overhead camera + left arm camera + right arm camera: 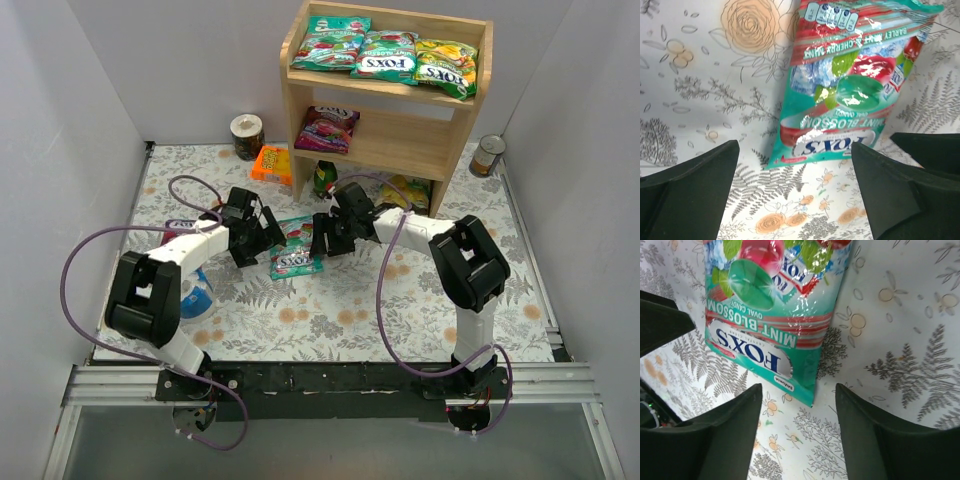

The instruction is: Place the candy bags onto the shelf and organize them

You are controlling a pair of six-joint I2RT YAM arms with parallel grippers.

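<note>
A teal candy bag lies flat on the flowered table cloth between my two grippers. My left gripper is open and empty just left of it; the bag's lower edge lies just ahead of the gripper in the left wrist view. My right gripper is open and empty just right of it, with the bag's corner ahead of its fingers. The wooden shelf holds two teal bags and a yellow-green bag on top, and a purple bag on the lower tier. A yellowish bag lies partly hidden under the shelf.
An orange packet and a small tin lie left of the shelf. A green bottle stands at its foot. A can stands at the right. A blue-white item lies under my left arm.
</note>
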